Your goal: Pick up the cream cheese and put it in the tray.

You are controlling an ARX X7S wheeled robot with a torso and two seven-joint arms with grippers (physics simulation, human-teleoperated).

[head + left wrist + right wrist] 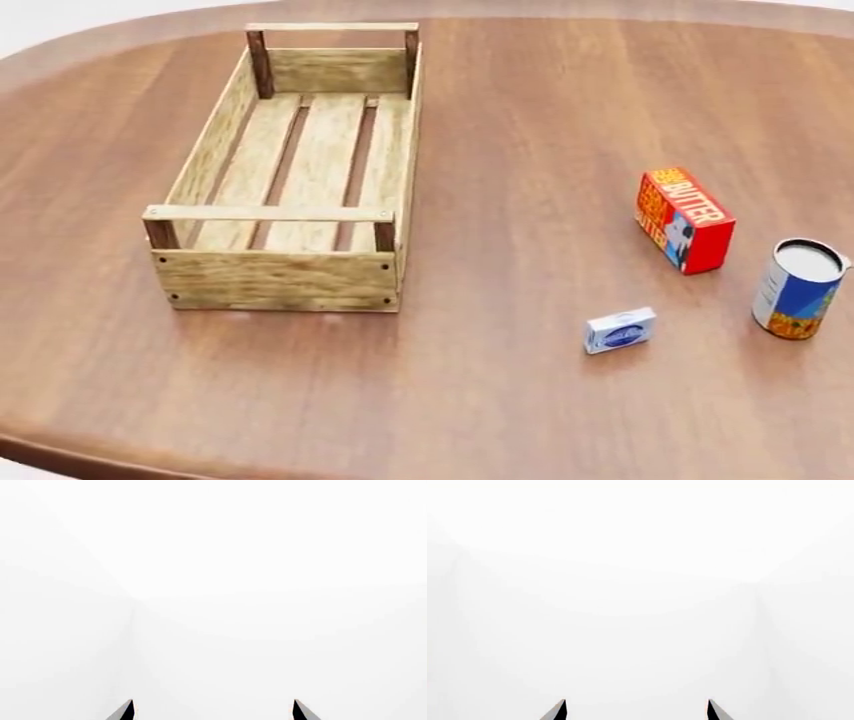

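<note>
Two grippers, left [213,711] and right [636,710], have fingertips spread apart, facing blank white, neither near the bench [534,120]. Nothing is grasped yet. My cheese [621,330] lies flat, well apart from the tray [276,278]. Next, I judge, my right gripper must reach down to the cheese.

We read one word clearly: "BUTTER", in white capitals along the top face of the red-orange butter box [683,220]. The cream cheese [621,330] bears a blue oval logo, but its lettering is too small to read. The can [797,290] perhaps carries print, though we make out only colours.
</note>
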